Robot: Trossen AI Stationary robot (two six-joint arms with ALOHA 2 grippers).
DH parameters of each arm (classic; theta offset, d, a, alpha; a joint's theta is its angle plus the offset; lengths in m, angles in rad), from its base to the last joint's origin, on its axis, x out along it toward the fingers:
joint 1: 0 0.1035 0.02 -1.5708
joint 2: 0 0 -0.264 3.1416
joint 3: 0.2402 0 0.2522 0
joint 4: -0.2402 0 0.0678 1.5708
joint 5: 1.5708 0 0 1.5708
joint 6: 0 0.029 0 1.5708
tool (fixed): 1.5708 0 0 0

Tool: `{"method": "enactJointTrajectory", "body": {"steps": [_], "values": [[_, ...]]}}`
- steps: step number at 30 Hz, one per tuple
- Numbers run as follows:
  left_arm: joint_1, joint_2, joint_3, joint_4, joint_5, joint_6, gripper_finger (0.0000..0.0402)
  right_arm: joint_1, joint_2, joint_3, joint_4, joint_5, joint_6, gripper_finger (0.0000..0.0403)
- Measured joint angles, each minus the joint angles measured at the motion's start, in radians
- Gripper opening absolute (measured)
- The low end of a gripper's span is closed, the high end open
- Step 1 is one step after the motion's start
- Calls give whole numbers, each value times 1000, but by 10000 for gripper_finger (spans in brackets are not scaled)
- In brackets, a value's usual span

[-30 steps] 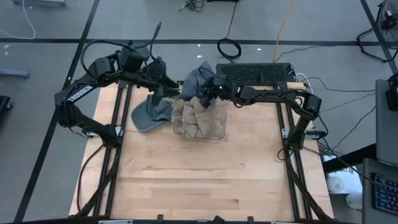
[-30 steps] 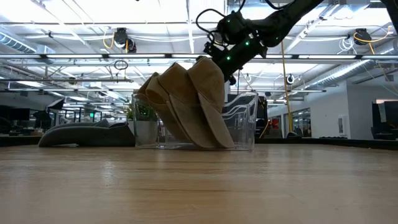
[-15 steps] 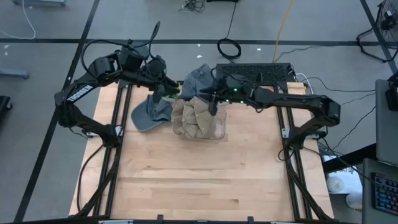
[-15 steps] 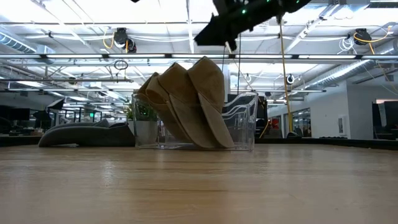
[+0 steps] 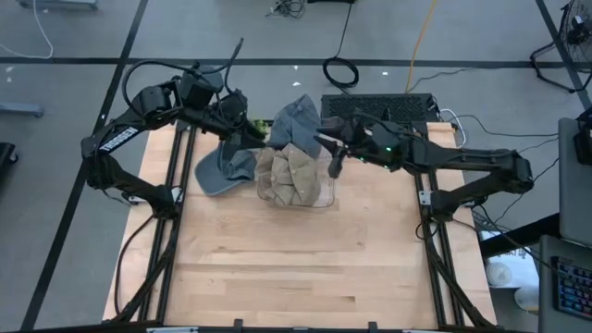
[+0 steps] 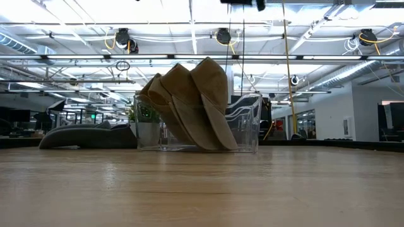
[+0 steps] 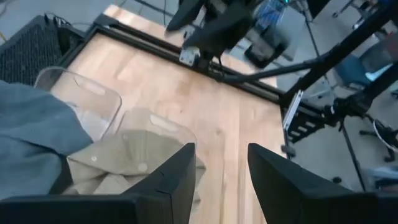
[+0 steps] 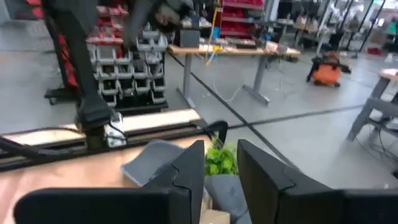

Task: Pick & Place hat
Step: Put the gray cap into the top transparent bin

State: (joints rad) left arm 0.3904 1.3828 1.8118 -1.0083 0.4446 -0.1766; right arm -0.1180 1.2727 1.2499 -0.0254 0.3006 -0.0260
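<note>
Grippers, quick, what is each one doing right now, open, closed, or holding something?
Left gripper: open, holding nothing, above the tan hats in the clear bin.
Right gripper: open with a narrow gap, holding nothing, raised beside the bin.

You will find almost nothing to read here. The one lettered spot is a white marking along the upper link of the left arm in the high view, and its characters cannot be made out. The tan hats in the clear bin show no logo or print that you could make out in the low view, and the grey cap beside them shows none from above. The storage bins in the room behind carry no readable labels.
</note>
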Motion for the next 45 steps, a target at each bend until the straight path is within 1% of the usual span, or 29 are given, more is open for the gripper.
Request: {"method": "enactJointTrajectory", "body": {"steps": [2, 4, 7, 9, 11, 17, 21, 23, 25, 28, 32, 35, 37, 40, 42, 45], "values": [[0, -8, 0, -40, -4, 12, 156, 23, -23, 0, -7, 12, -4, 82], [-9, -21, 0, -88, -39, 17, 156, 46, -45, 0, -21, 11, -5, 82], [-27, -50, 0, -202, -146, 18, 157, 74, -75, 0, -34, -43, -49, 81], [-44, -73, 0, -278, -223, 5, 156, 89, -89, 0, -31, -61, -85, 79], [-60, -97, 0, -336, -279, -24, 157, 96, -98, 0, -32, -65, -96, 77], [-95, -152, 0, -445, -291, -46, 157, 98, -108, 0, -32, -59, -36, 85], [-108, -175, 0, -520, -295, -67, 157, 96, -108, 0, -34, -60, 31, 112], [-112, -181, 0, -559, -296, -69, 157, 96, -108, 0, -33, -59, 47, 135], [-113, -185, -4, -564, -294, -69, 159, 96, -108, 0, -33, -60, 66, 161], [-116, -197, -26, -563, -266, -70, 178, 96, -108, 0, -34, -63, 108, 202], [-140, -217, -99, -563, -278, -64, 230, 96, -108, 0, -40, -65, 119, 242], [-155, -237, -181, -563, -309, -50, 266, 96, -108, 0, -40, -65, 119, 258], [-166, -250, -247, -562, -327, -57, 282, 96, -108, 0, -40, -65, 119, 263], [-190, -257, -356, -561, -357, -72, 294, 96, -108, 0, -40, -66, 119, 265], [-205, -259, -430, -561, -386, -67, 295, 96, -108, 0, -40, -66, 119, 264], [-220, -260, -534, -558, -456, -66, 289, 96, -108, 0, -40, -66, 119, 263]]}}
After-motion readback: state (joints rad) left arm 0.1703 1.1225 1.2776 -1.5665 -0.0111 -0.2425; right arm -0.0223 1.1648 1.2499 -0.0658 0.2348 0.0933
